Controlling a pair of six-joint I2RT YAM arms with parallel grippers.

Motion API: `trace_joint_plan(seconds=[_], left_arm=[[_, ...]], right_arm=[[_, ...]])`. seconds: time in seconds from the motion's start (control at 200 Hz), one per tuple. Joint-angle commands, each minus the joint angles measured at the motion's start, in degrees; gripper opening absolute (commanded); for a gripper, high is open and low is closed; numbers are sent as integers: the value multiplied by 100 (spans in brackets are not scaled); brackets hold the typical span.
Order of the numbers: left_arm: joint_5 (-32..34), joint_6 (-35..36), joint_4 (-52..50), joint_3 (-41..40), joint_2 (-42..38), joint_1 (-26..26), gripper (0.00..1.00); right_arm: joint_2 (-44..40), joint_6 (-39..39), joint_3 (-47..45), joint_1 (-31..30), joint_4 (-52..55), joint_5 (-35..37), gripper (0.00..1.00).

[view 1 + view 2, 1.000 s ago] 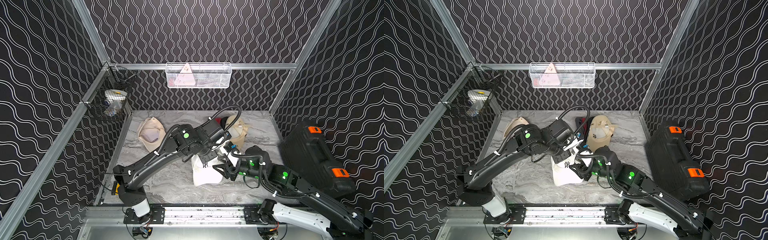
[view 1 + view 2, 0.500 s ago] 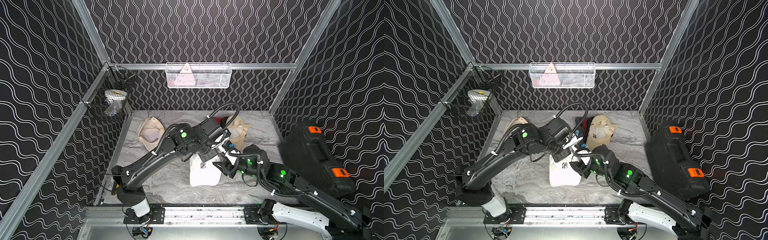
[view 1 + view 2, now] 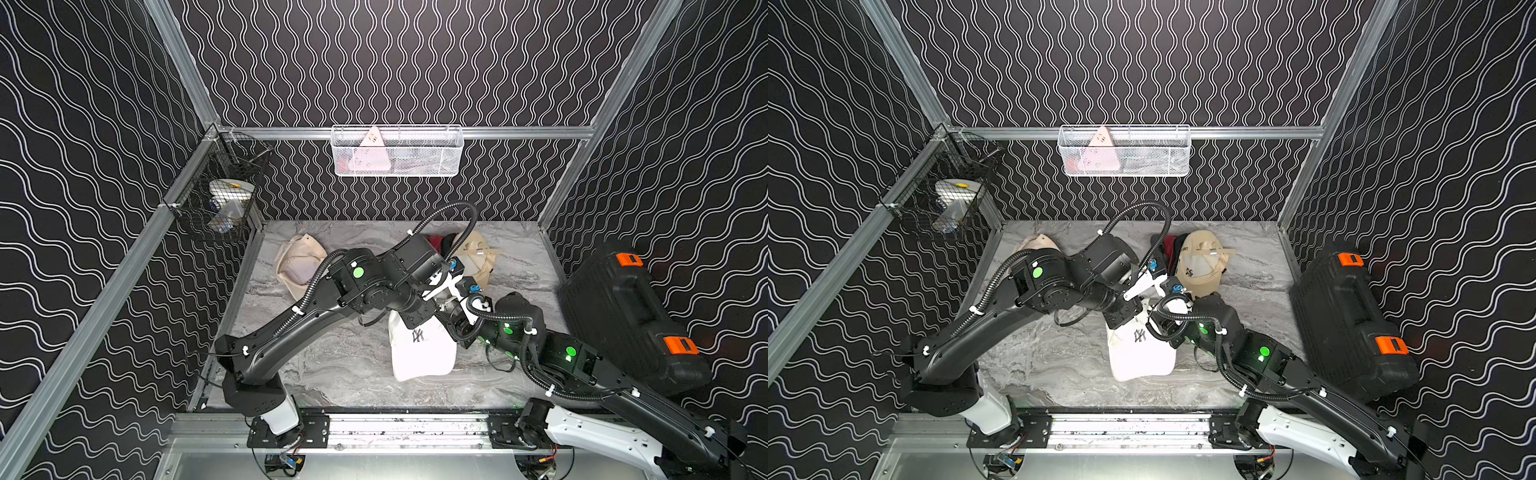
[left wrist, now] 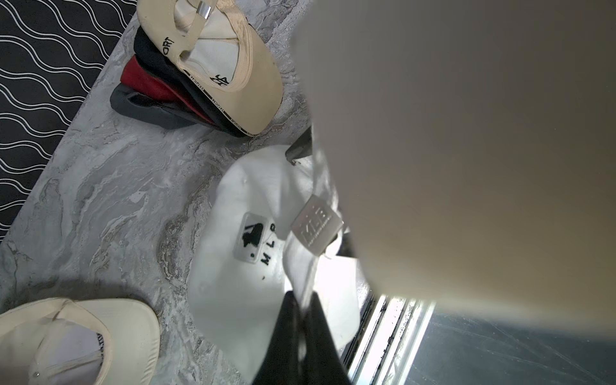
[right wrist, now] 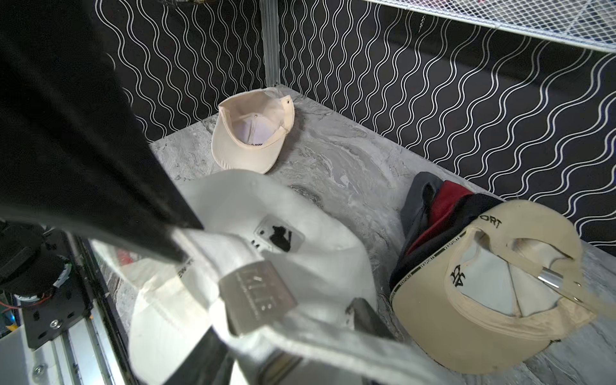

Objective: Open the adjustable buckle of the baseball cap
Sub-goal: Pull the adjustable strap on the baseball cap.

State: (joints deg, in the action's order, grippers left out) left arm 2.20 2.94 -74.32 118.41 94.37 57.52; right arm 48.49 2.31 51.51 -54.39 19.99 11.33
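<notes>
The white baseball cap [image 3: 419,353] [image 3: 1138,353] hangs mid-table between both arms, brim toward the front rail. My left gripper [image 4: 301,300] [image 3: 415,322] is shut on its white back strap. The silver metal buckle [image 4: 316,226] [image 5: 256,296] sits on that strap, a short way from the left fingertips. My right gripper [image 5: 286,323] [image 3: 451,320] has its jaws apart, one on each side of the strap at the buckle. They do not press on it yet.
A beige cap [image 3: 301,266] lies upside down at the far left. A stack of caps [image 3: 478,253] with a beige one on top lies just behind the grippers. A black case [image 3: 623,316] stands right. Wire baskets [image 3: 397,151] [image 3: 220,199] hang on the walls.
The white cap has shifted slightly between the two grippers, and its brim now hangs a little lower toward the front. Both arms moved slightly with it; the left grip is unchanged.
</notes>
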Motion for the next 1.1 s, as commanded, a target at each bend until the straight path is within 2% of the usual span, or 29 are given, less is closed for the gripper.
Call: trace_joint_plan(seconds=[0.0, 0.46, 0.665, 1.096], left_arm=[[-505, 111, -113, -24, -6, 118, 0], [-646, 36, 120, -429, -98, 273, 0], [-598, 3, 243, -648, -134, 361, 0], [-487, -179, 483, -1148, -302, 673, 0]], right_arm=[[6, -130, -42, -1, -654, 265, 51], [-291, -482, -284, -24, -1034, 13, 18], [-635, -905, -509, -15, -1424, -62, 15], [-1004, -1466, -676, -2, -1810, 779, 8]])
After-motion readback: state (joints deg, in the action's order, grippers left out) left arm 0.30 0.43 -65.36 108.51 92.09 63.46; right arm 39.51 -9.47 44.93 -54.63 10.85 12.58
